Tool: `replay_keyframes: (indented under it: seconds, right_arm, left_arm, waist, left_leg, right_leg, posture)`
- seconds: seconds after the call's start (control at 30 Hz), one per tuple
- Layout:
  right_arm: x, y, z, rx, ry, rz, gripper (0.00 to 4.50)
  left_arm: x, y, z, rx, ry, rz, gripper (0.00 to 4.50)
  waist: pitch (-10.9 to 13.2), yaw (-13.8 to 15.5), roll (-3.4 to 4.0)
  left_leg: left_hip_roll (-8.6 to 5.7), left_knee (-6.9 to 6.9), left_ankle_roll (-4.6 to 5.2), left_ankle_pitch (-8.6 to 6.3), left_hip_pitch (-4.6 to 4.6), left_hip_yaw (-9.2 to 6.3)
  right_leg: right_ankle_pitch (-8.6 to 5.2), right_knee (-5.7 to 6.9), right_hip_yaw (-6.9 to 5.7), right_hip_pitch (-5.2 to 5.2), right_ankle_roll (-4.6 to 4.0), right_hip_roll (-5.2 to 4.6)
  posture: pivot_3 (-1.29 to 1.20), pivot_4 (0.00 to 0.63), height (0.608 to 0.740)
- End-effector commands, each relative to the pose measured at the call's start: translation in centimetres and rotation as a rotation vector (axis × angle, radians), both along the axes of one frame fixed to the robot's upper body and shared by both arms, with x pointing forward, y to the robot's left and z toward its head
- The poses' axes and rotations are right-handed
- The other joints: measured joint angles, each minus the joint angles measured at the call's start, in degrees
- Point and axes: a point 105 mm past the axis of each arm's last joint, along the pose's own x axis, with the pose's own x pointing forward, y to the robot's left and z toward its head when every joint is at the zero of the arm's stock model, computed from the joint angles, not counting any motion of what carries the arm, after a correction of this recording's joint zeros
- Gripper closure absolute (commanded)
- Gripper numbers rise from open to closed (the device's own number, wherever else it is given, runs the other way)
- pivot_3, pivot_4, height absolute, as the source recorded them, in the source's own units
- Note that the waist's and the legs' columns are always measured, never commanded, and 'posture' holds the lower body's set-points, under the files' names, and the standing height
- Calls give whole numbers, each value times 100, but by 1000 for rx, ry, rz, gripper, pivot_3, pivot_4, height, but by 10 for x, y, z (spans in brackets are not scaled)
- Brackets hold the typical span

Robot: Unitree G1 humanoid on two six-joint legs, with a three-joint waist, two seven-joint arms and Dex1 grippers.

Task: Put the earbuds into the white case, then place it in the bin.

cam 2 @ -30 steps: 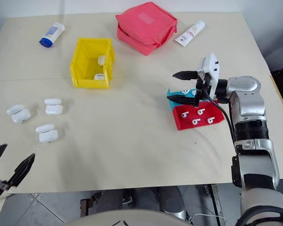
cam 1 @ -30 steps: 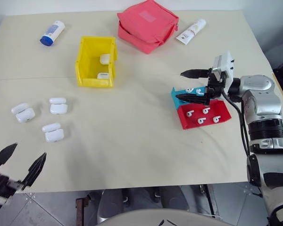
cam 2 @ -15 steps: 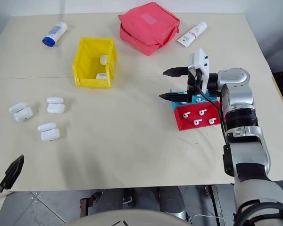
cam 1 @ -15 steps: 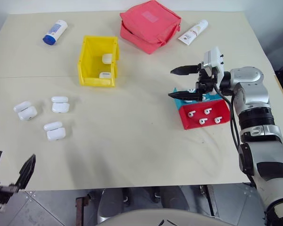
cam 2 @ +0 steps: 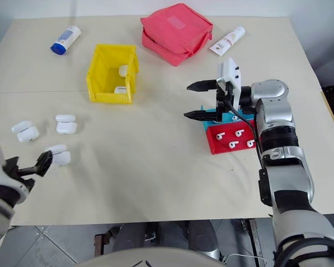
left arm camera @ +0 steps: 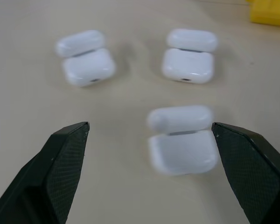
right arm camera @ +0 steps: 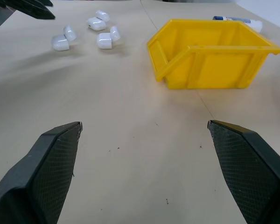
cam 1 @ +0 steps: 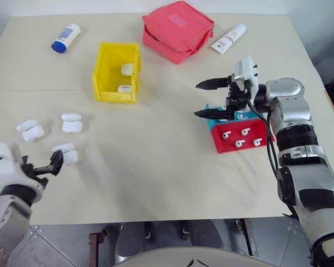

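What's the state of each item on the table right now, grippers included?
Left gripper: open, empty, at the nearest case.
Right gripper: open, empty, above the trays.
Three white cases: lids open, on the table.
Yellow bin: upright, two cases inside.
Red tray: four earbuds in it.
Teal tray: earbuds inside, partly hidden.
Pink pouch: closed.
Bottle and tube: lying down.

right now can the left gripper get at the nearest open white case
Probably yes: the left gripper is open, right beside the white case, with bare table around it.
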Motion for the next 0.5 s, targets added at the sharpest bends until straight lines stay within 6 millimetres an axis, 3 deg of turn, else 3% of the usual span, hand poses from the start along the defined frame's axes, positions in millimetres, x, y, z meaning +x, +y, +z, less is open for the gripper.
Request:
replay_keyframes:
  seconds: [0.03,0.23,0.5]
  right_arm:
    - [-2,4,14,-2,-45,34,0]
    - [-3,2,13,-12,-40,38,0]
    - [-3,4,13,-11,-42,41,0]
  left_arm:
    - [3,-1,-1,-21,35,46,35]
    - [12,-19,-8,-205,120,154,35]
    - [18,-24,-14,-221,267,156,35]
  waist:
    - [0,-2,0]
    - [1,9,-1]
    - [2,27,-1]
  left_leg:
    - [0,0,0,0,0,-3]
    - [-1,2,-3,2,6,-18]
    - [-7,6,-3,2,8,-36]
  right_leg:
    - [0,0,-3,1,0,0]
    - [0,-3,-9,13,0,-1]
    - [0,-12,-27,31,0,-4]
  posture:
    - [0,150,740]
    - [0,150,740]
    - [0,150,740]
